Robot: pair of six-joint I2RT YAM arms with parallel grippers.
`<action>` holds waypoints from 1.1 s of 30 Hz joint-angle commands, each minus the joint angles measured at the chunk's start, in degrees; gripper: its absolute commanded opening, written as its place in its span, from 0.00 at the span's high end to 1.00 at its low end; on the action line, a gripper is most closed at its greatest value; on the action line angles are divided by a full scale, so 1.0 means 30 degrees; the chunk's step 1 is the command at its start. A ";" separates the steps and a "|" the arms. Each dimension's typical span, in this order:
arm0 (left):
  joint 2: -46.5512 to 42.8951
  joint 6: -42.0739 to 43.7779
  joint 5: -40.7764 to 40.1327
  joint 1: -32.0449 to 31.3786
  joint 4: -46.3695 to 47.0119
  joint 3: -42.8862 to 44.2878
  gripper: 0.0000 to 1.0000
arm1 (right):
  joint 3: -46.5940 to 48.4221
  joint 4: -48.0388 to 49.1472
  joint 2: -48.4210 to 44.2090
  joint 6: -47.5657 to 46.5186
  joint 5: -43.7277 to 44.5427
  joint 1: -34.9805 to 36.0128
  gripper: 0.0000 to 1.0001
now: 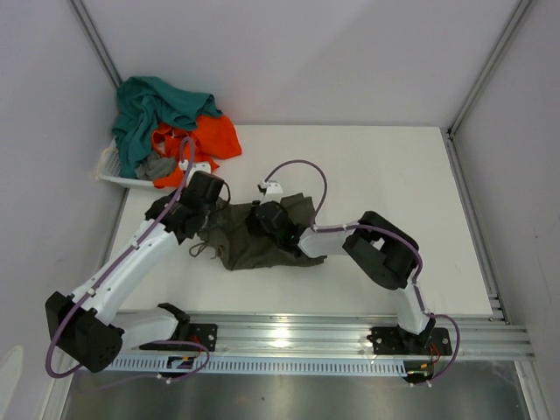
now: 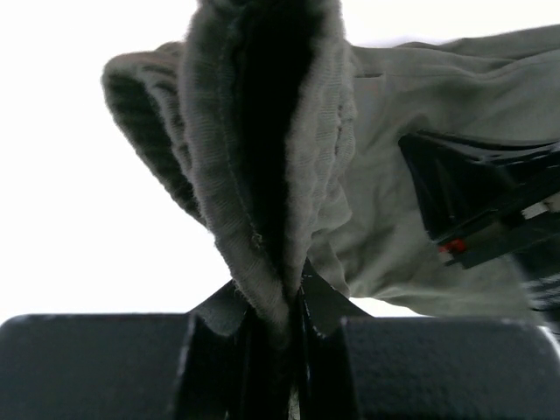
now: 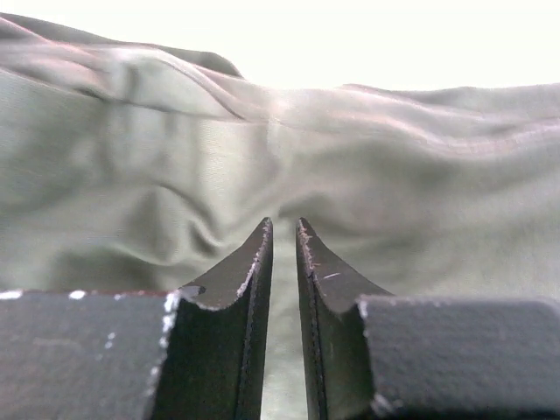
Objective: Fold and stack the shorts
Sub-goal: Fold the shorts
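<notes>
White desk (image 1: 394,175) | olive shorts (image 1: 262,249) bunched between both sets of fingers | left fingers (image 2: 325,308) clamp ribbed waistband | right fingers (image 3: 234,282) nearly together against cloth, grip unclear | looks soft, light, floppy; best held at waistband, hems

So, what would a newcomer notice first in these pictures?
First, the dark olive-green cloth shorts lying crumpled in the middle of the white table, with both arms bent over them. The left fingers pinch the ribbed waistband, and the right fingers stand close together on the cloth. Then comes the bright heap of teal, orange and grey cloth in the white plastic basket at the far left corner.
</notes>
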 commanded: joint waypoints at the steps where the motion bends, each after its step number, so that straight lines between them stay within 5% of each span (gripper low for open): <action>1: -0.0721 0.0486 -0.1713 -0.0441 0.0281 0.0273 1.00 | -0.0115 0.1972 -0.1404 0.0562 -0.1218 -0.0034 0.80; 11: 0.0040 0.0544 -0.1803 -0.0647 0.0105 0.0361 1.00 | 0.2459 0.1448 0.0379 0.0092 -0.1366 0.0023 0.80; 22: -0.0311 0.0632 -0.1774 -0.1086 0.0193 0.0360 1.00 | 0.6474 0.0038 0.5885 0.1791 -0.0458 0.0199 0.84; 33: -0.0341 0.0603 -0.1950 -0.1350 0.0046 0.0596 1.00 | 0.7472 -0.0546 0.4399 -0.0168 -0.0340 0.0288 0.82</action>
